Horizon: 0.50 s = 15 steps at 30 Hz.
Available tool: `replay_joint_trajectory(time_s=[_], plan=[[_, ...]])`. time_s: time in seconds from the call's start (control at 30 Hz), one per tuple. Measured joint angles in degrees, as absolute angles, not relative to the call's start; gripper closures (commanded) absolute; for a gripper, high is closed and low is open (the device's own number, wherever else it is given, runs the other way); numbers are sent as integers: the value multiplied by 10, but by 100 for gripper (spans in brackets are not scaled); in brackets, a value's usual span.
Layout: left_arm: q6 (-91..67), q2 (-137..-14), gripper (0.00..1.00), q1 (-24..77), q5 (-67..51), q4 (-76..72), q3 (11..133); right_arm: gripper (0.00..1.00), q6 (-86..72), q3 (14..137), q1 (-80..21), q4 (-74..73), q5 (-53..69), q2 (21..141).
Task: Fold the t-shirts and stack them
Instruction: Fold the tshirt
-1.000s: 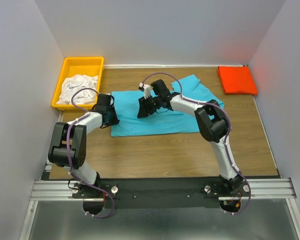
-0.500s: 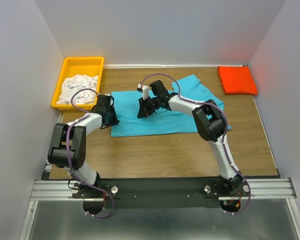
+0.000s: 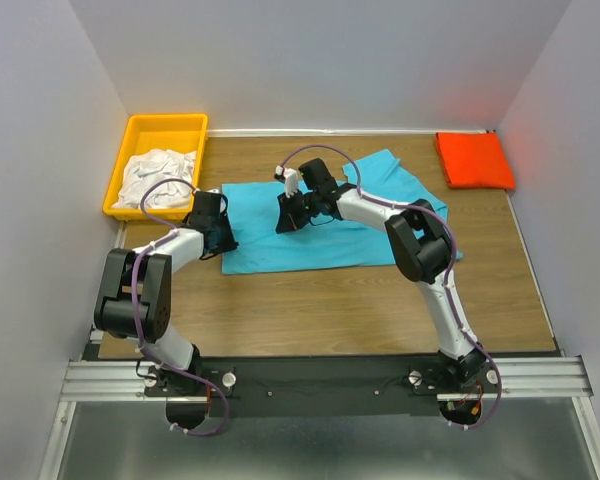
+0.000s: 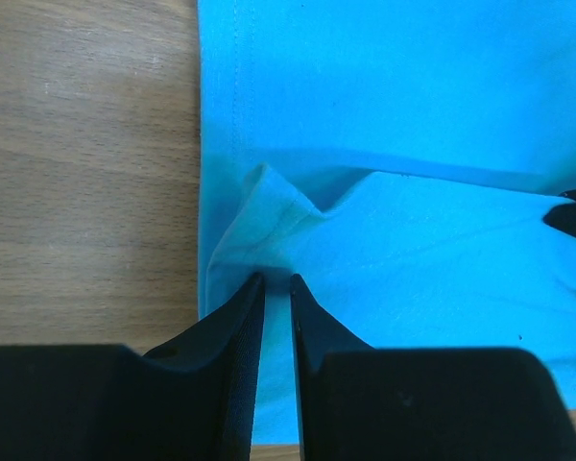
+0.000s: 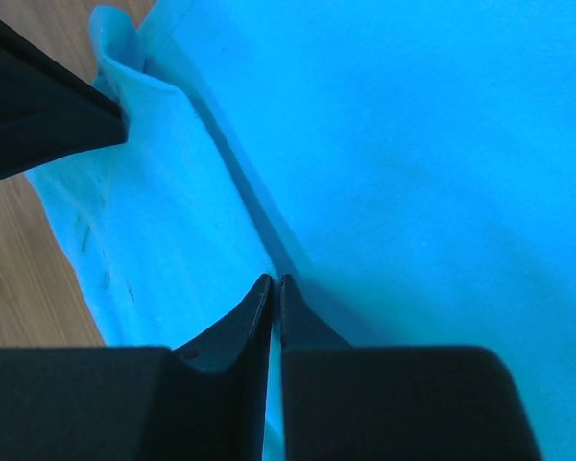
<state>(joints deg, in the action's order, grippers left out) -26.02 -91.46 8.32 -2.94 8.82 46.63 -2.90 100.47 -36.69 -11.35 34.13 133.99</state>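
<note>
The turquoise-blue t-shirt (image 3: 350, 225) lies spread flat on the wooden table. My left gripper (image 3: 218, 232) is at its left edge, jaws shut on a puckered fold of the cloth (image 4: 269, 216); the gripper (image 4: 276, 280) shows low in the left wrist view. My right gripper (image 3: 288, 214) is on the shirt's middle left, shut on a crease of the same shirt (image 5: 413, 144); the gripper (image 5: 275, 280) pinches a thin sliver of cloth. The orange-red t-shirt (image 3: 474, 160) lies folded at the back right. White cloth shirts (image 3: 156, 176) lie crumpled in the bin.
A yellow plastic bin (image 3: 166, 127) stands at the back left corner. White walls close in the table on three sides. The left gripper's finger (image 5: 48, 96) shows at the upper left of the right wrist view, close to the right gripper.
Both grippers have crept very slightly toward the back left, still holding the turquoise shirt. The shirt's outline has hardly changed.
</note>
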Motion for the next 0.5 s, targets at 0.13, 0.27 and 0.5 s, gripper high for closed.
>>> replay_joint_trajectory(time_s=[0.13,0.27,0.5], plan=[[-262,-912,75,83,-22,88,464,54,-25,1008,-367,-121,331,1340],[-262,-912,75,83,-21,88,464,54,-10,1001,-364,-134,303,1328],[-262,-911,75,83,-21,88,464,55,32,955,-332,-172,269,1259]])
